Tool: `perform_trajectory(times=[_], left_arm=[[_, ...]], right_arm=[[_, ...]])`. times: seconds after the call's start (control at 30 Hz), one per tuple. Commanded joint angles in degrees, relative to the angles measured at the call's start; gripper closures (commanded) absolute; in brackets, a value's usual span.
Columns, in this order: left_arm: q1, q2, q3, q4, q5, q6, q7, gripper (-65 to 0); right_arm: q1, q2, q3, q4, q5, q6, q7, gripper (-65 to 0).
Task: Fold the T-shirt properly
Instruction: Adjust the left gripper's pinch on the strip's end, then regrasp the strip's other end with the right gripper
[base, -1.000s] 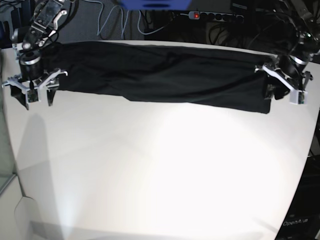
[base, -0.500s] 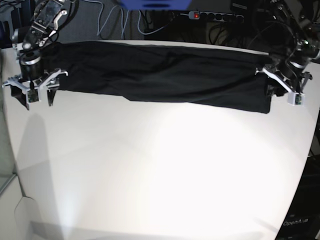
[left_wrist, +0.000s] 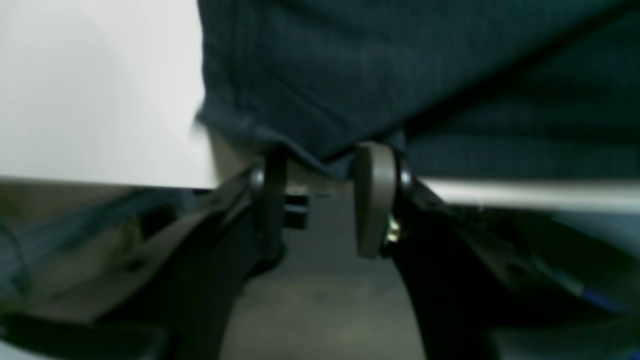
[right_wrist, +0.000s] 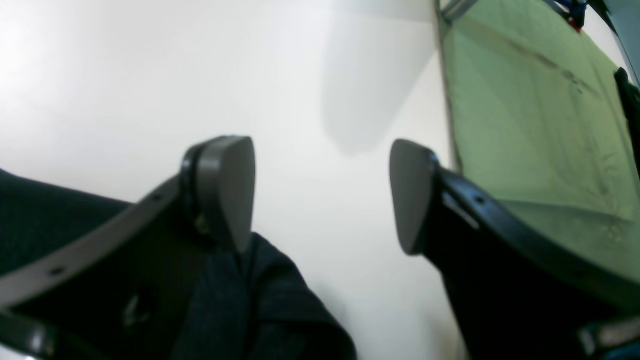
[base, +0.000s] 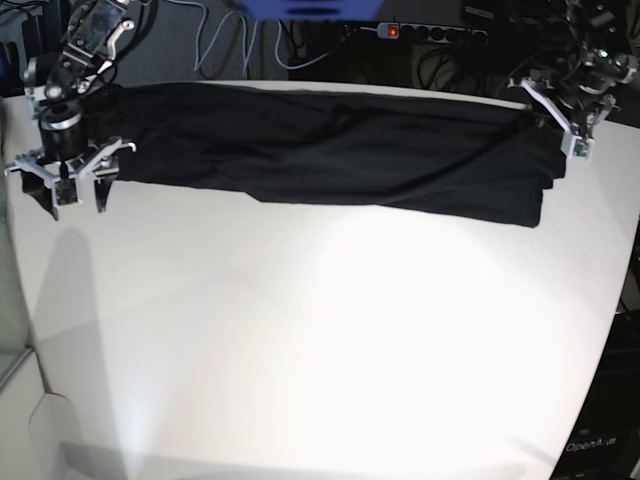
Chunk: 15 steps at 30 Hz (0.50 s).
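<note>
From the base view, I am seeing the T-shirt (base: 340, 150) lying as 1 long black band across the far side of the white table (base: 320, 330), already doubled lengthwise by my reckoning. The right gripper (base: 68, 180) is hanging just past the garment's end on this view's left, its jaws spread and empty. The left gripper (base: 563, 110) is sitting at the opposite end, at the far corner of the cloth; here I cannot tell how its jaws are standing.

In the left wrist view, the left gripper (left_wrist: 320, 200) is showing its 2 pads part-way apart with the T-shirt's edge (left_wrist: 400, 75) resting right at their tips, near the table's edge. I cannot tell whether any fabric is actually pinched. My worry: if I am lifting with only a sliver caught, the corner could slip out and the fold would collapse, or cloth could slide off the rim.

In the right wrist view, the right gripper (right_wrist: 320, 195) is gaping wide over bare table, with the T-shirt's end (right_wrist: 270, 305) bunched beside 1 pad, not between them. Closing here would be grabbing nothing.
</note>
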Motion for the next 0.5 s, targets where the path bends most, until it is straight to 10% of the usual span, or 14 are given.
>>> perform_trajectory(times=[0.0, 0.47], left_arm=[[0.4, -0.8, -0.4, 1.6, -0.6, -1.3, -1.1, -22.2], [-6.0, 0.9, -6.1, 2.1, -0.8, -1.5, -1.1, -22.2]], right_arm=[[0.5, 0.5, 0.1, 0.9, 0.9, -0.3, 1.3, -39.5], [0.5, 0.2, 0.1, 0.9, 0.9, -0.3, 1.3, -39.5]])
